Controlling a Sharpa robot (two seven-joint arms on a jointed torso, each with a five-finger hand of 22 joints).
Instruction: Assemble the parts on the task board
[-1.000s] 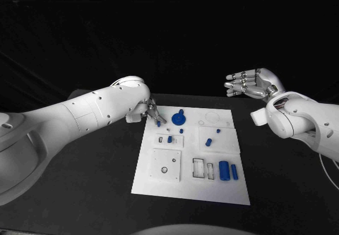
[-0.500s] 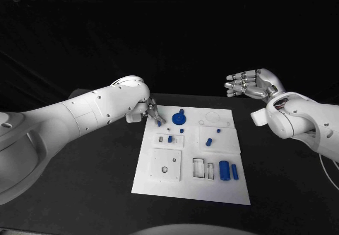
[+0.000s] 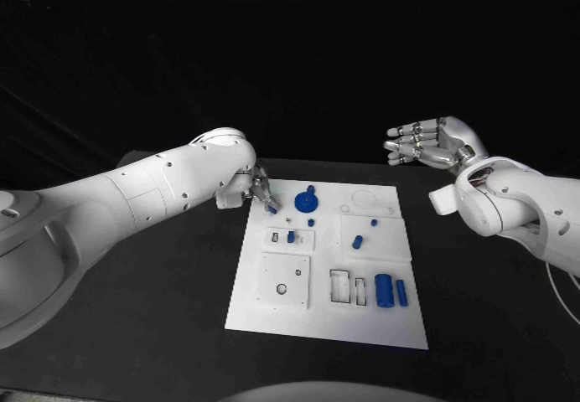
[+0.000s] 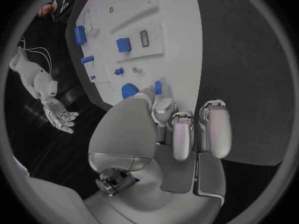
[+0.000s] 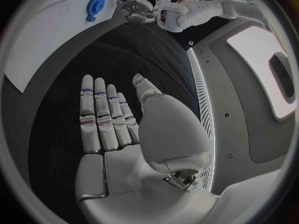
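Across the middle of the black surface [image 3: 145,335] lies the white task board [image 3: 328,322], its long side running away from the robot. Recessed slots and small plates mark its near half, and the blue parts sit scattered over it. Biggest of these is a blue cylinder [image 3: 383,291] lying near the board's right edge, with a slimmer blue bar [image 3: 400,291] just beside it. At the far end a round blue gear [image 3: 306,201] rests on the board, close to the left hand. Smaller blue pieces lie between: a short peg [image 3: 358,243] right of centre, a tiny one [image 3: 374,224] beyond it, and another small peg [image 3: 292,238] standing in a plate on the left.

Over the board's far left corner hangs the left hand [image 3: 248,189], fingers curled together and pointing down, pinching a small blue part [image 4: 158,87] at the fingertips; the left wrist view shows that piece just above the board beside the gear. Well off to the right, raised above the surface and apart from the board, the right hand [image 3: 432,141] holds nothing, its fingers loosely spread and palm facing inward.
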